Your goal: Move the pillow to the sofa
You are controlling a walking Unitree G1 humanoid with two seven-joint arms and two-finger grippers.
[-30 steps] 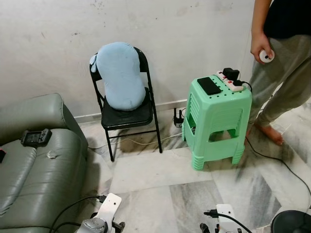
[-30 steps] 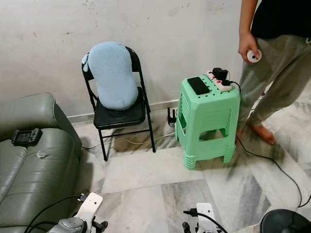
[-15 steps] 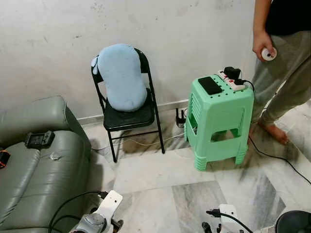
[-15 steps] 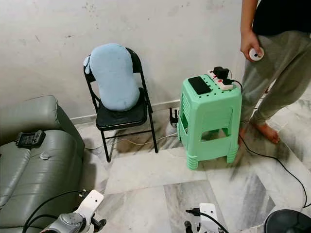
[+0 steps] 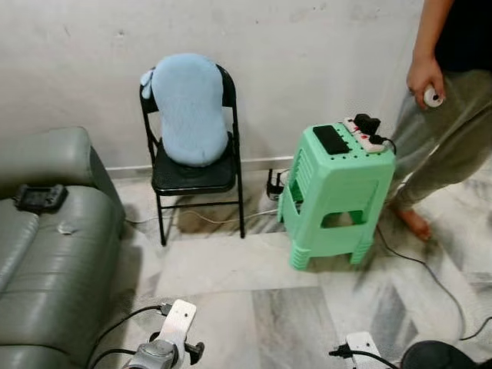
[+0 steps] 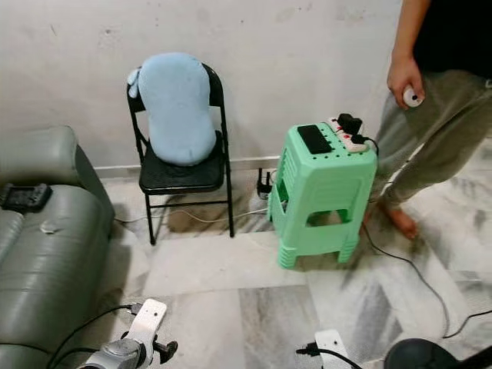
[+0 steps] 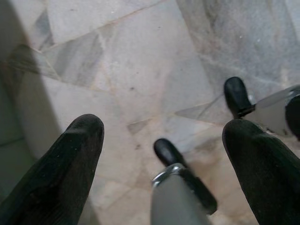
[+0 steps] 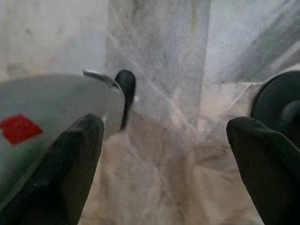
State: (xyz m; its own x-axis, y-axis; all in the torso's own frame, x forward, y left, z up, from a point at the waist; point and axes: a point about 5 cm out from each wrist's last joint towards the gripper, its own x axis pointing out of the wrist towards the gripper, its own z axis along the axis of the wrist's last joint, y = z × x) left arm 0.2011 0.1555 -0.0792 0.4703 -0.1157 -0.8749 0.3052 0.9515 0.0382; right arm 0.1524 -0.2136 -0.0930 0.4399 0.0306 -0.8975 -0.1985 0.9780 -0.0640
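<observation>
From where I sit, the pale blue plush pillow (image 5: 188, 108) leans upright on the black folding metal chair (image 5: 194, 175) at upper centre, well apart from the grey leather sofa (image 5: 46, 261) at the left edge, so the carry remains. My left tool (image 7: 161, 154) and right tool (image 8: 164, 159) both hang spread over marble floor, holding nothing. A mint-green plastic stool (image 5: 337, 192) (power strip on top), floor cables and a standing person (image 5: 450, 115) crowd the right.

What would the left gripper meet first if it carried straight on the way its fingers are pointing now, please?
Most likely the marble floor: the left gripper, open and empty, points down at bare tiles. The robot's own foot lies just beside that line.
</observation>
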